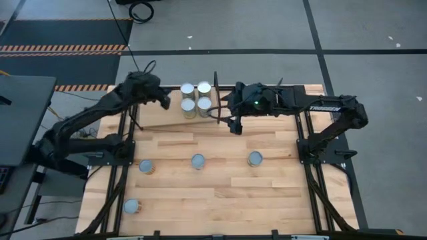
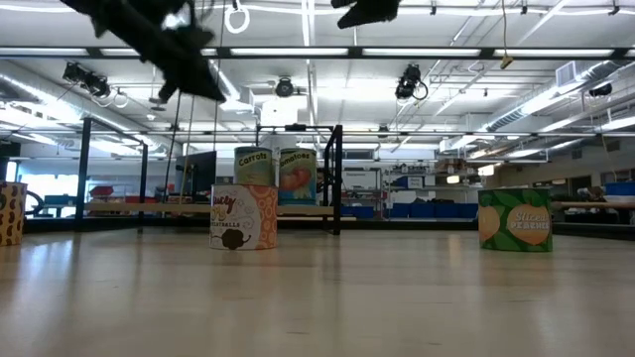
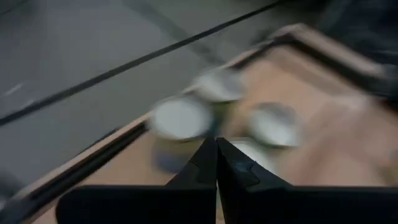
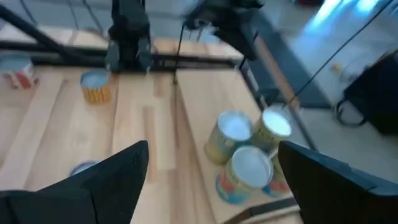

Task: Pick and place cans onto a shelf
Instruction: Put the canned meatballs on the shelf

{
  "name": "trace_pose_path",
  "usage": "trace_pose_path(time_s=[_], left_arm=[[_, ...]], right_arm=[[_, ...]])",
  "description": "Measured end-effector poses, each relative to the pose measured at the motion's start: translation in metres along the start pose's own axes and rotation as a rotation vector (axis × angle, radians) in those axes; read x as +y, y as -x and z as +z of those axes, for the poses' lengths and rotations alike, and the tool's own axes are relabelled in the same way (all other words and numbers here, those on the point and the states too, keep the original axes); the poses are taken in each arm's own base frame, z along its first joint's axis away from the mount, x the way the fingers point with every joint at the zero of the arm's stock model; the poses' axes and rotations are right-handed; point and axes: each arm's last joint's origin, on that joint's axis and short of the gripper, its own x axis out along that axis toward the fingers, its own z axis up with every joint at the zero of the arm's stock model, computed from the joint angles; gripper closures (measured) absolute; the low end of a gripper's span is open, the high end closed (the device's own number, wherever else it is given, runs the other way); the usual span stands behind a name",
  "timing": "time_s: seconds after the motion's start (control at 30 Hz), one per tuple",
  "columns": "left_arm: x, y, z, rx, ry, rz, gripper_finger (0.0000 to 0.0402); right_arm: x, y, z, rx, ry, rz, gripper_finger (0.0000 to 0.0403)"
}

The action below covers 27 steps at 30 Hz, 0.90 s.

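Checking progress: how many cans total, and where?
8. Four cans clustered on the shelf at the table's far edge; three in a mid-table row; one near the front-left corner.

Four cans (image 1: 195, 98) on shelf (image 1: 175, 120), four on table (image 1: 220, 193)

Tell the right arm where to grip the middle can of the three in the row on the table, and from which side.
Grip the middle can around its round side wall, coming straight down from above. It stands upright, lid up, apart from its neighbours, so the open right gripper could probably straddle it.
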Motion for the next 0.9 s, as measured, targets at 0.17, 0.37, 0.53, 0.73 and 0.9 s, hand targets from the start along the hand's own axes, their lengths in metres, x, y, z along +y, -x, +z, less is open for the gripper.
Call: trace_pose_path(time_s=[0.17,0.37,0.53,0.73,0.9], left_arm=[[-0.024,0.038,0.006,-0.114,-0.085,-0.273,0.0397],[-0.033,0.068,0.006,-0.206,-0.120,-0.351,0.0397],[-0.033,0.081,0.006,-0.250,-0.126,-0.364,0.0397],[-0.033,0.081,0.006,-0.250,-0.125,-0.363,0.0397],[-0.033,0.081,0.006,-0.250,-0.126,-0.362,0.0397]], right_arm=[[0.001,0.007,-0.019,-0.233,-0.027,-0.032,0.0037],[0.002,0.016,-0.030,-0.385,-0.107,-0.038,0.0037],[0.002,0.016,-0.030,-0.390,-0.174,-0.025,0.0037],[0.004,0.011,-0.032,-0.374,-0.188,-0.021,0.0037],[0.004,0.009,-0.032,-0.368,-0.187,-0.020,0.0037]])
